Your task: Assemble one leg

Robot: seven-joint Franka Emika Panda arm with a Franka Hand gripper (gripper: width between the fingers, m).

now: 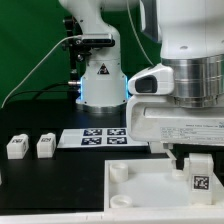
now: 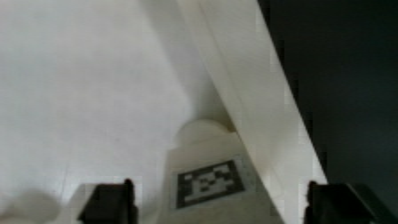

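Observation:
A leg (image 1: 199, 182), a small white block with a black-and-white marker, stands upright at the near corner of the large white panel (image 1: 140, 195), on the exterior view's right. My gripper (image 1: 197, 166) is right over it. In the wrist view the leg (image 2: 214, 170) sits between my two dark fingertips (image 2: 111, 202), with a gap showing on each side, so the gripper (image 2: 221, 203) is open around it. The panel (image 2: 89, 100) fills the space behind the leg. Two more legs (image 1: 16, 147) (image 1: 44, 146) lie on the table at the exterior view's left.
The marker board (image 1: 95, 138) lies flat behind the panel. The arm's base (image 1: 100, 85) stands at the back with cables beside it. A round socket (image 1: 118, 172) rises at the panel's corner on the exterior view's left. Dark table (image 2: 338, 80) borders the panel.

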